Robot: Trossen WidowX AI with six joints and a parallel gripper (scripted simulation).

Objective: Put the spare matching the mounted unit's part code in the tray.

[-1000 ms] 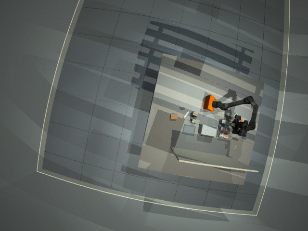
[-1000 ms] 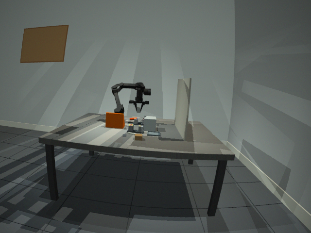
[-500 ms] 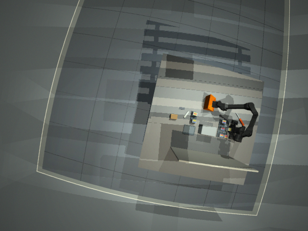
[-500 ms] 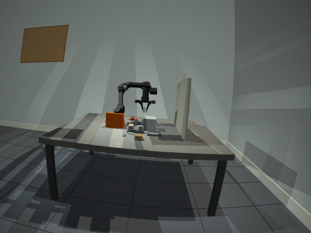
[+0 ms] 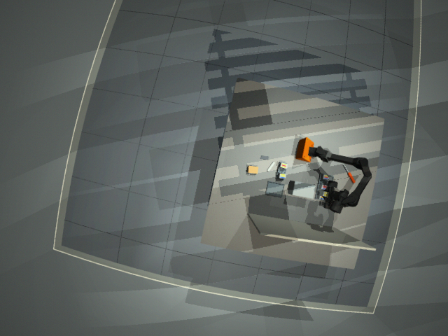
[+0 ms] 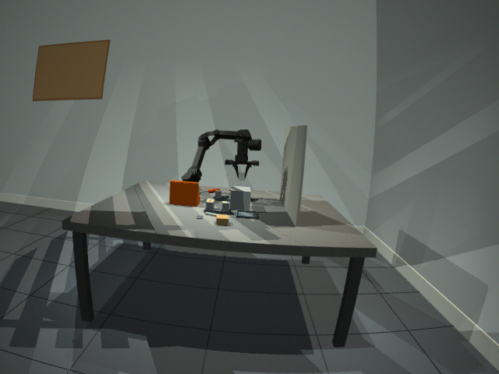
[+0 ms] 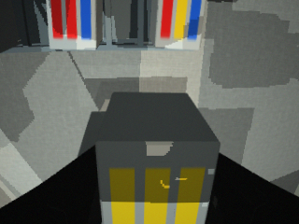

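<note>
My gripper point(image 5: 326, 195) point(image 6: 241, 174) point(image 7: 149, 148) is shut on a grey spare with three yellow bars point(image 7: 157, 154). It holds the spare upright, raised above the table beside the rack of spares. In the wrist view that rack's edge point(image 7: 123, 49) is at the top, with a red-red-blue spare point(image 7: 72, 21) and a red-yellow-blue spare point(image 7: 179, 21). A flat blue-grey tray point(image 5: 274, 188) point(image 6: 247, 214) lies beyond the grey housing point(image 5: 304, 190) point(image 6: 240, 199); nothing shows in it. I cannot make out the mounted unit's code.
A small holder with two labelled units point(image 5: 281, 170) point(image 6: 210, 203) stands near the tray. An orange box point(image 5: 304, 149) point(image 6: 184, 193) is at the arm's base. A tall panel point(image 5: 307, 239) point(image 6: 300, 177) stands to one side. A tan block point(image 5: 253, 169) point(image 6: 221, 220) and a screwdriver point(image 5: 351, 177) point(image 6: 213, 190) lie around.
</note>
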